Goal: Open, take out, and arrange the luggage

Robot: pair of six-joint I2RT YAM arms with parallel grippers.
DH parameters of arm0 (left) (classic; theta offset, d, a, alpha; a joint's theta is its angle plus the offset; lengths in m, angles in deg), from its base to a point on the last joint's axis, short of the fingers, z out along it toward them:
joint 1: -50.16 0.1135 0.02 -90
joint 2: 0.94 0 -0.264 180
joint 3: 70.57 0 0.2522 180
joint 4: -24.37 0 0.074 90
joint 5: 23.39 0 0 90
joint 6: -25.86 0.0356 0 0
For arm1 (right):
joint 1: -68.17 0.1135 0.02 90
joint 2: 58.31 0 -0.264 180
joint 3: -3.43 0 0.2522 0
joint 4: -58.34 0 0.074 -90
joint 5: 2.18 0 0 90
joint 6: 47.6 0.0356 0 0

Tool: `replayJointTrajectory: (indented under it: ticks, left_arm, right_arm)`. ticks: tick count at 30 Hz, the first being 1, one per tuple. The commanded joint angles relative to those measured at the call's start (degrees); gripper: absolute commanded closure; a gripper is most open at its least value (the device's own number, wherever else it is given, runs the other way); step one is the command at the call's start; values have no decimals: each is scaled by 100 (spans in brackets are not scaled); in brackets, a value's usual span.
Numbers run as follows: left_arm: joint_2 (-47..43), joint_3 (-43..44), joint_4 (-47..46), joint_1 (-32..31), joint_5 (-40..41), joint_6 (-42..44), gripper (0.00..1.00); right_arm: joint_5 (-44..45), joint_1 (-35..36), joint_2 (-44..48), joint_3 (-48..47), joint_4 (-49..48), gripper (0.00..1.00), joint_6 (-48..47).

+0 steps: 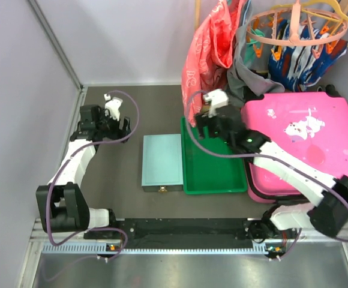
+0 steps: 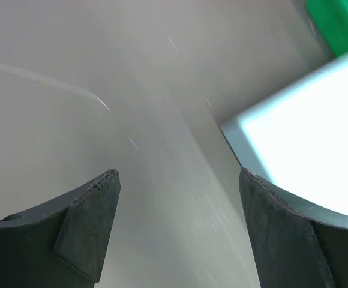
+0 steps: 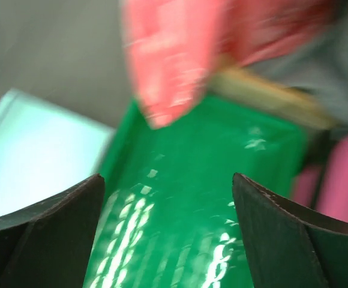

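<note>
My left tool [image 2: 179, 177] stands wide open, with nothing between its 2 dark fingers [image 2: 90, 222] and nothing touching them. Below it I see only the bare desk [image 1: 156, 108], and the pale-teal box [image 1: 162, 162] shows at the right of the wrist view. The right tool [image 3: 168, 180] is also spread wide and empty. It hangs above the green tray [image 3: 186, 240] without touching it, and a blurred red garment [image 3: 174, 66] hangs just beyond it.

From above, the left arm [image 1: 72, 165] rises from its base at the near left and reaches toward the far left of the desk, well apart from the box. The right arm [image 1: 288, 174] bends at its elbow on the near right, and its forearm runs diagonally across the near-left part of the luggage [image 1: 300, 135] to put the wrist over the far end of the tray.

The luggage lies flat on the right side of the desk, stickered pink shell up, just beside the tray. Clothes and a round hanger rack [image 1: 297, 33] crowd behind it.
</note>
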Motion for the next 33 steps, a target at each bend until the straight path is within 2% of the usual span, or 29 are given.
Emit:
replayJointTrajectory:
  ticks: [1, 5, 14, 19, 22, 28, 33]
  left_arm:
    - [-246, 257, 2092, 23, -523, 541, 16]
    - [-282, 186, 2462, 14, -866, 594, 19]
    - [-247, -121, 2340, 14, -893, 497, 27]
    - [-378, -130, 2304, 23, -858, 471, 27]
    - [-343, -86, 2313, 23, -875, 453, 27]
    - [-246, -60, 2181, 31, -603, 523, 28]
    - [-308, 352, 2435, 93, -594, 699, 28]
  right_arm:
    - [-1235, 508, -875, -754, 1244, 19, 521]
    - [-2199, 630, -1482, -772, 1042, 30, 1110]
    - [-2463, 1000, -2782, -1324, 892, 48, 1278]
    - [-2472, 1035, -3424, -1747, 1051, 56, 1261]
    - [-2200, 1158, -3723, -2124, 1156, 57, 1164]
    - [-2191, 1185, -4373, -3143, 1182, 60, 1076]
    - [-2278, 1185, -5375, -4444, 1174, 67, 1146]
